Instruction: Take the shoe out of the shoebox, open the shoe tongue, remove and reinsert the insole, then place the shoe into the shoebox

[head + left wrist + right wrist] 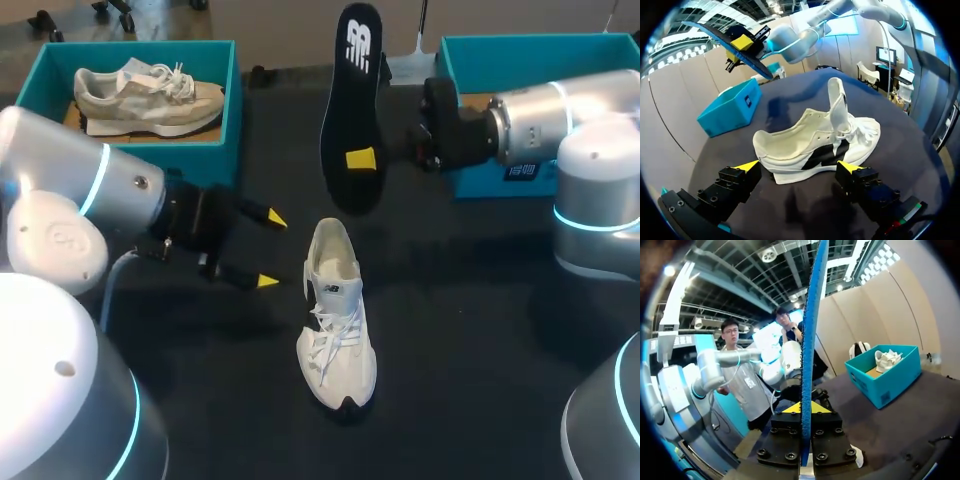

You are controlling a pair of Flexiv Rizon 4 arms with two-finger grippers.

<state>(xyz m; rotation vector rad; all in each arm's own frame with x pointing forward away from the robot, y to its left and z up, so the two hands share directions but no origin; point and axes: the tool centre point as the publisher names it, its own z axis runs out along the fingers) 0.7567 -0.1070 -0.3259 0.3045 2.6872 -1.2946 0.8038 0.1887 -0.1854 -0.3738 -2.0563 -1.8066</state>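
Right fingers: clamped on the black insole, one yellow tip on each face, gripping its lower half. Insole up in the air, stood roughly on end, long part rising past the tips. Blue rim, seen edge-on from the right wrist view. Well above the bench, beyond the heel end of the white shoe.

Left fingers: apart, nothing gripped. Low over the bench, tips aimed at the side of the white shoe, just beside it. No contact visible in the head view. Shoe directly ahead of the tips, side-on, heel half facing the gap.

White shoe: out of the box, upright on its sole in the middle of the bench, between the two arms. Tongue pulled up, standing near vertical. Laces loose over the front. Black mark on the side, black patch at the toe.

Further out: teal box at the far corner behind the left arm, well apart from the fingers, a grey-beige shoe lying inside on its side. Second teal box at the far side behind the right arm, inside mostly hidden by that arm.
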